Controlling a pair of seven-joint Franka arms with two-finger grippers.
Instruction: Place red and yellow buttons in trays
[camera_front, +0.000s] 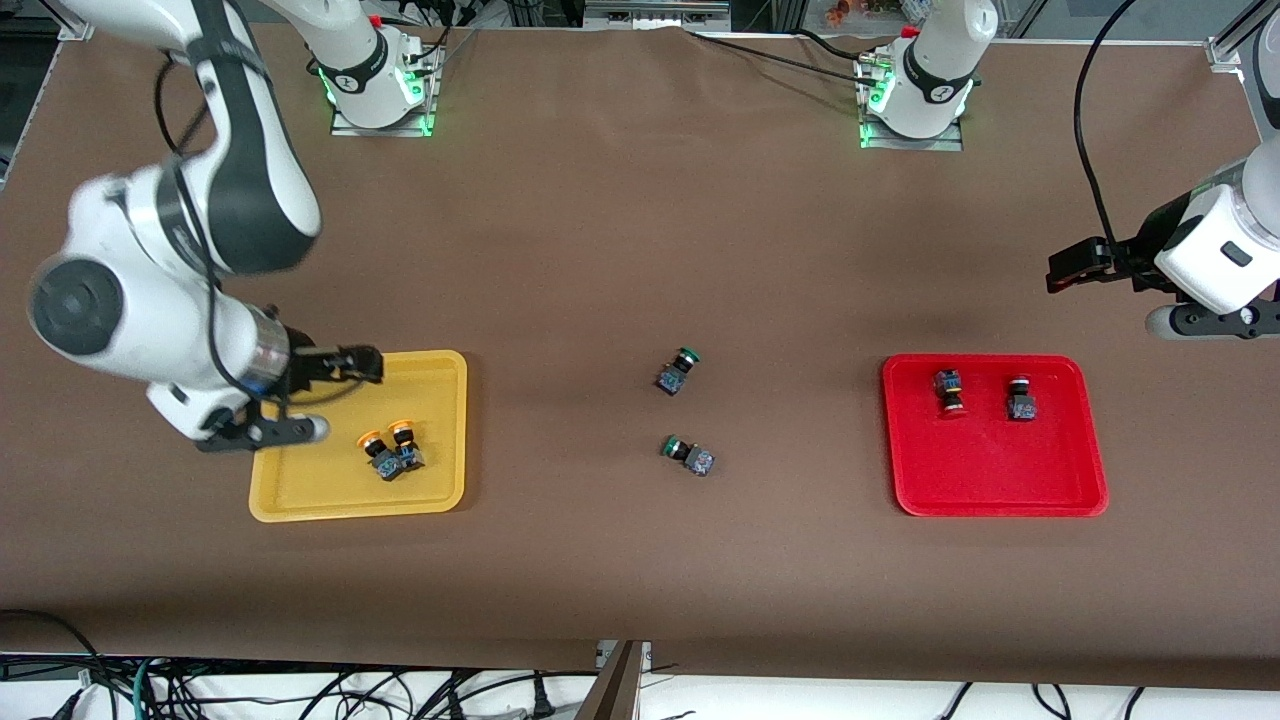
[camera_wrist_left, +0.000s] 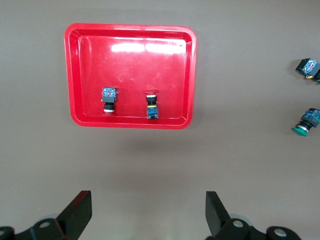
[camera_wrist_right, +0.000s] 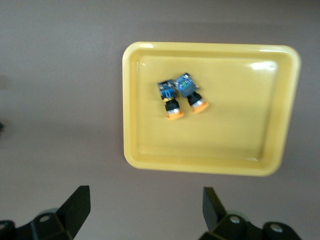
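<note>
Two yellow-capped buttons (camera_front: 375, 447) (camera_front: 405, 438) lie side by side in the yellow tray (camera_front: 440, 500). They also show in the right wrist view (camera_wrist_right: 170, 100) (camera_wrist_right: 192, 95), inside the yellow tray (camera_wrist_right: 200, 167). Two red-capped buttons (camera_front: 950, 392) (camera_front: 1020, 398) lie in the red tray (camera_front: 1000, 505). The left wrist view shows them too (camera_wrist_left: 108, 99) (camera_wrist_left: 152, 105), in the red tray (camera_wrist_left: 130, 122). My right gripper (camera_front: 350, 365) (camera_wrist_right: 145, 207) is open and empty, up by the yellow tray's edge. My left gripper (camera_front: 1072, 270) (camera_wrist_left: 148, 210) is open and empty, over bare table beside the red tray.
Two green-capped switches (camera_front: 678, 370) (camera_front: 688, 455) lie on the brown table between the trays. They also show in the left wrist view (camera_wrist_left: 307, 67) (camera_wrist_left: 307, 122). The arm bases stand along the table's back edge.
</note>
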